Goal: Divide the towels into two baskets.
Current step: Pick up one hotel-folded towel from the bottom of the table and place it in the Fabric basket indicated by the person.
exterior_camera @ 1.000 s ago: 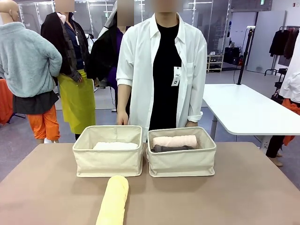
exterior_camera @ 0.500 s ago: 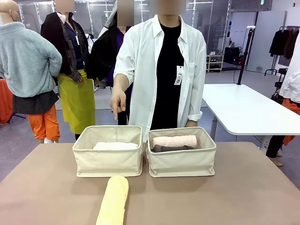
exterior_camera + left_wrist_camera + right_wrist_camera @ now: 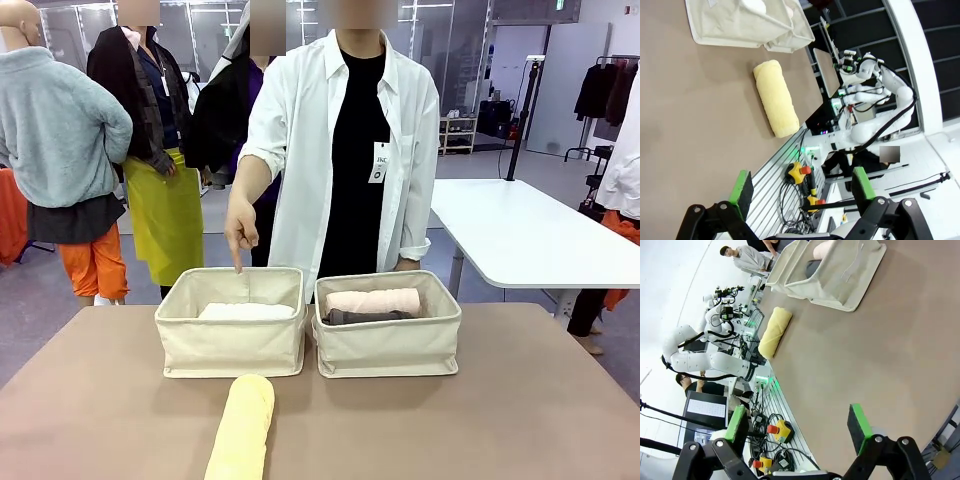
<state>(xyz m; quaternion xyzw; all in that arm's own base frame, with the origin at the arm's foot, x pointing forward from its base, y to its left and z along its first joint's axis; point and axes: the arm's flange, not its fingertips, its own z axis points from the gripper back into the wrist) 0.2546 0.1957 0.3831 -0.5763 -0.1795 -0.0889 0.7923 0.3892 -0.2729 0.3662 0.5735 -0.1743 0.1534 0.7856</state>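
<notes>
The brown desk (image 3: pixel 540 400) carries two cream baskets — left basket (image 3: pixel 232 345), right basket (image 3: pixel 390 350) — side by side at its far edge, with a pale yellow rolled towel (image 3: pixel 243 430) lying nearer.

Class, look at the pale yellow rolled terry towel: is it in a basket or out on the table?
Out. The pale yellow rolled terry towel lies on the brown table, in front of the two cream canvas baskets.

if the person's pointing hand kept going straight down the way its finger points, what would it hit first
Probably the white rolled terry towel inside the left cream canvas basket; the person's hand points down over its far rim, though depth is unclear.
</notes>
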